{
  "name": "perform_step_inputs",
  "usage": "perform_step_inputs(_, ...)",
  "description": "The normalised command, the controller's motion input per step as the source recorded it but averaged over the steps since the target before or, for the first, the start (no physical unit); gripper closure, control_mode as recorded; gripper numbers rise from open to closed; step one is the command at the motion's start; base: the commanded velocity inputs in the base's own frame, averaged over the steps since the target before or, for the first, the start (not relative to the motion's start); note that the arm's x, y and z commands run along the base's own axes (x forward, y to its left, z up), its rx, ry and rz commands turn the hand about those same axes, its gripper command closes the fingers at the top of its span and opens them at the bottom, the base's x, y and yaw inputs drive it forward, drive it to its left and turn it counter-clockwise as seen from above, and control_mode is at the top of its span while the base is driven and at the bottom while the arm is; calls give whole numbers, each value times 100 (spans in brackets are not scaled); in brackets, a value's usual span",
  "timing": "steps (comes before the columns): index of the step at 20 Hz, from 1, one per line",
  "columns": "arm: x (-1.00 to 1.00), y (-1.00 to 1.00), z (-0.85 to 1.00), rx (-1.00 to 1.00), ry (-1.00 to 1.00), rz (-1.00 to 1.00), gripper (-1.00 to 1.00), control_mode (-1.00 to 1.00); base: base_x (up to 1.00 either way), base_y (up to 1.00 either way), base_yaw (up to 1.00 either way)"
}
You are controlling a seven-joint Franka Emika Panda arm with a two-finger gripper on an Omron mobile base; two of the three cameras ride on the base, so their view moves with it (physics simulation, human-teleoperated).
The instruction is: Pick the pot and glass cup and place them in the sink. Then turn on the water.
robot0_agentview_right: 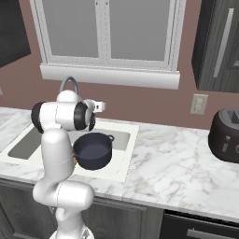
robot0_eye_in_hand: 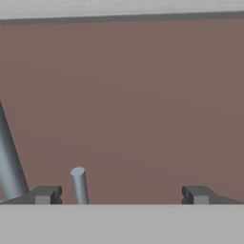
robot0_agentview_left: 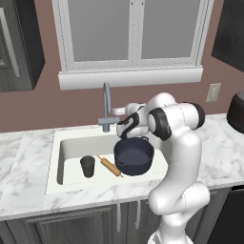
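- The pot (robot0_agentview_left: 134, 158), a wide navy-blue one with loop handles, sits inside the sink (robot0_agentview_left: 66, 143) at its right end, upright and with no lid on it.
- The glass cup (robot0_agentview_left: 87, 166), small and nearly black, stands upright in the same basin, to the left of the pot and clearly apart from it.
- Between the two lies a wooden rolling pin (robot0_agentview_left: 110, 165), slanted across the basin floor; its near end comes up close under the pot's left side, though I cannot tell whether they touch.
- The sink is a white basin sunk in the marble table (robot0_agentview_left: 217, 152), and the grey gooseneck faucet (robot0_agentview_left: 106, 102) rises at its back edge, in front of the window sill.
- The arm is bent over the basin with the end effector (robot0_eye_in_hand: 121, 194) held up by the faucet, above the pot's rear rim, pointing at the reddish wall.
- In the hand view its two dark fingertips (robot0_eye_in_hand: 45, 194) stand wide apart with nothing between them; the faucet's side lever (robot0_eye_in_hand: 79, 185) pokes up just inside the left one, and the faucet's stem runs up the left edge.
- No water is coming from the spout.
- A dark toaster (robot0_agentview_right: 226, 135) stands on the table well off to the right.
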Motion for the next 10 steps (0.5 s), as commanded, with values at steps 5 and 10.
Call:
perform_step_inputs(5,2,16,0,-2,0,0,-100,-100,0,0,0)
perform_step_inputs(10,2,8,0,0,0,0,-100,-100,0,0,0)
